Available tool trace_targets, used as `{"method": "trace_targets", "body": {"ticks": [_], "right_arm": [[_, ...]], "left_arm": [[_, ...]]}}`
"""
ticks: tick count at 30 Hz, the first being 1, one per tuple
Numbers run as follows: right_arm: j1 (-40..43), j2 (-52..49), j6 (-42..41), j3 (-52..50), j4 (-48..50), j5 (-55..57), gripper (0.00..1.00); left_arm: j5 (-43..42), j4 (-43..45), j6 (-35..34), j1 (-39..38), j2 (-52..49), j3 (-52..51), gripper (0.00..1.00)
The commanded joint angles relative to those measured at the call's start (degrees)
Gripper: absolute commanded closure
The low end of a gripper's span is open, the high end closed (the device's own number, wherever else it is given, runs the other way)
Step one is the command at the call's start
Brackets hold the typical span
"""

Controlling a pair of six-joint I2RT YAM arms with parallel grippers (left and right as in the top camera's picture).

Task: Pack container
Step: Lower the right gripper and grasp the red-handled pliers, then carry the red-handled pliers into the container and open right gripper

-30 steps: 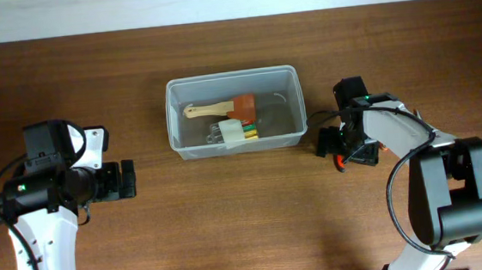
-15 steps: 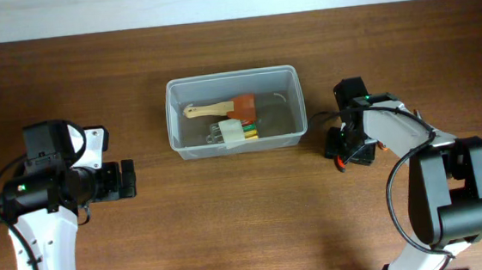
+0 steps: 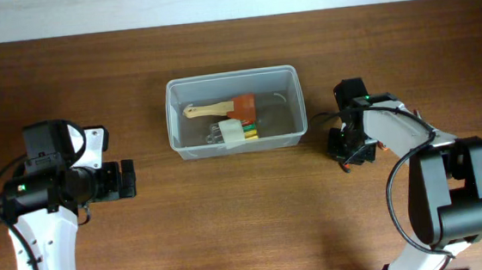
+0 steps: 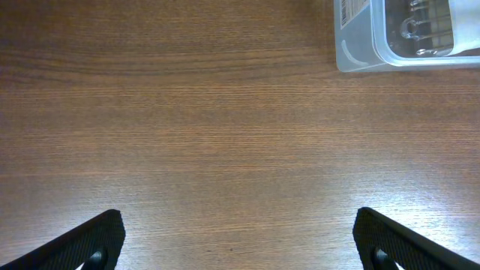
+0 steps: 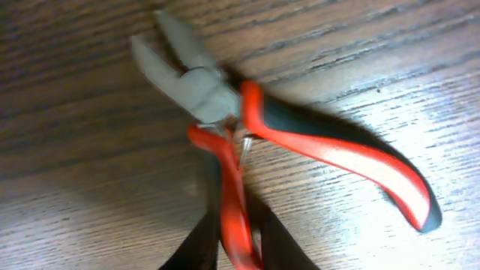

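— Where is the left gripper (image 3: 126, 179)?
— At 8 o'clock from the container (image 3: 229, 74), with its fingers spread wide and empty.
— And the container?
— Toward the table's (image 3: 231, 231) 12 o'clock, with small tools (image 3: 231, 123) inside.
— And the right gripper (image 3: 344, 151)?
— At the container's 4 o'clock, straddling one red handle of the pliers (image 5: 300, 142). Whether it grips is unclear.

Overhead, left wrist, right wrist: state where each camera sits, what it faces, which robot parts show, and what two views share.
Overhead: above the table, looking straight down; left arm and right arm show.
Left wrist: on the left gripper, facing table and the container corner; spread fingers show.
Right wrist: on the right gripper, close over the pliers; fingers flank one handle.
Shared: overhead and left wrist both show the container.
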State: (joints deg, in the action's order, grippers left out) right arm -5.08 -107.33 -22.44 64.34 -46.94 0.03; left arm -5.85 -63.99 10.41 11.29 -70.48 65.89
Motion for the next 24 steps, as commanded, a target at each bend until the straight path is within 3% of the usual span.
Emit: {"method": "trace_targets", "body": {"ticks": [1,10,15,24], "right_arm": [[-0.2,-2.1,-0.5,-0.7,-0.2,0.2,0.83],[-0.2,-2.1,-0.5,-0.7,-0.1,0.2,0.96],[-0.2,-2.0,2.2,-0.1,0.7,0.2,0.96],[-0.5,2.8,13.3,22.1,-12.8,2.8,0.96]], "left_arm": [[-0.9,0.2,-0.5,0.1,0.7,-0.3,0.01],[-0.8,0.2,-0.5,0.1,0.7,-0.3,0.01],[-0.8,0.2,-0.5,0.1,0.7,-0.3,0.01],[-0.8,0.6,-0.5,0.1,0.7,-0.3,0.01]]}}
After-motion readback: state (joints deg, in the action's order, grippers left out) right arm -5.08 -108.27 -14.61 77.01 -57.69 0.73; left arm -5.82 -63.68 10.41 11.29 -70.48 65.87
